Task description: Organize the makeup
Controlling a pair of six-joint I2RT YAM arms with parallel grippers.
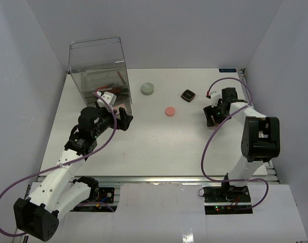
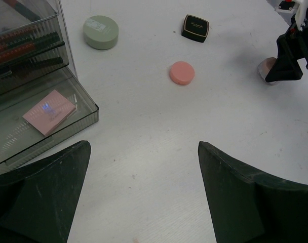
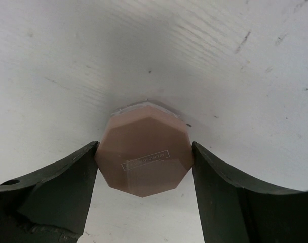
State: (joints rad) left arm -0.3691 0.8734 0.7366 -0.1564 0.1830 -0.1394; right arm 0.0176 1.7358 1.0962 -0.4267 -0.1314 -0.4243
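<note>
Stowed in drawer box: sticks, pink square compact. 3 loose: grey jar, black compact, pink disc. My right gripper pinches beige puff on table; left gripper wide, empty.

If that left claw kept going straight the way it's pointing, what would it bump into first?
Probably the pink disc, slightly right of centre ahead of the left gripper; only bare table lies between, though depth is unclear.

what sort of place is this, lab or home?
Likely a lab test cell: plain white wall panels box in a white table, silver metal mounting rail at its near edge, a beige faceted puff as a prop.
</note>
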